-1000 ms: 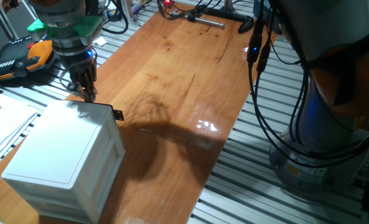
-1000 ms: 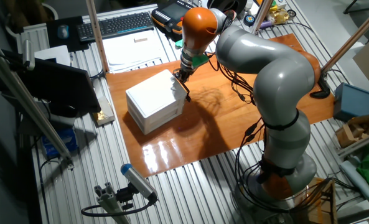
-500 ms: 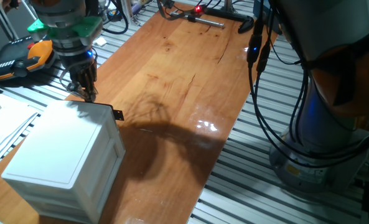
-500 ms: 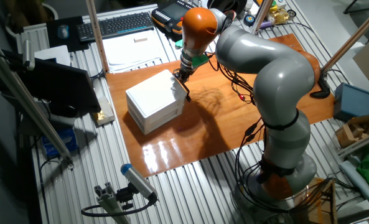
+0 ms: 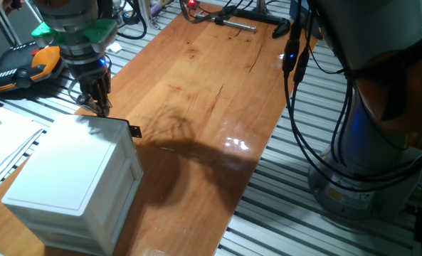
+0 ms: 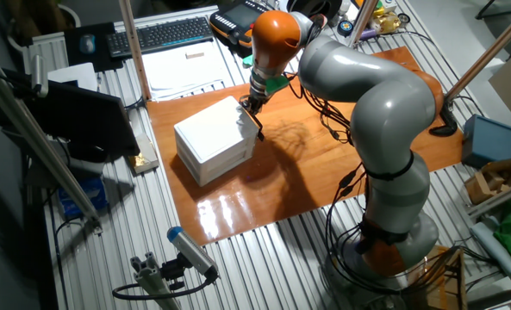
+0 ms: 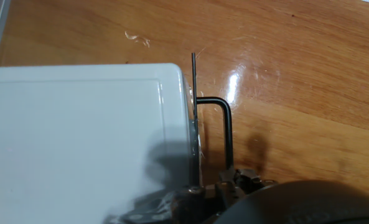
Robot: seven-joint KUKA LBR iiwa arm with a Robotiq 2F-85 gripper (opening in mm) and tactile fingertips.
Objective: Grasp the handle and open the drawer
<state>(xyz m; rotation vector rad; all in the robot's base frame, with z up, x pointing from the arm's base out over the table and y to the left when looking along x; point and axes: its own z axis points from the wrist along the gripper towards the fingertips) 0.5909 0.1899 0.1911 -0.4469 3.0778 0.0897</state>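
Observation:
A small white cabinet (image 5: 68,171) stands on the wooden table (image 5: 211,92). Its top drawer (image 5: 130,158) looks closed, flush with the lower drawers. The black handle (image 5: 134,131) sticks out from the drawer's front top edge. In the hand view it is a thin bent black loop (image 7: 228,134) beside the white cabinet top (image 7: 78,137). My gripper (image 5: 100,108) points down at the cabinet's top front edge, fingers close together. In the hand view the loop's near leg runs in between my fingertips (image 7: 229,177). The cabinet (image 6: 212,138) and gripper (image 6: 248,105) also show in the other fixed view.
An orange-black pendant (image 5: 25,64) and papers (image 5: 4,135) lie left of the table. A black clamp (image 5: 267,18) sits at the far end. Cables (image 5: 296,107) and the robot base (image 5: 367,171) stand at the right. A keyboard (image 6: 165,33) lies behind the table.

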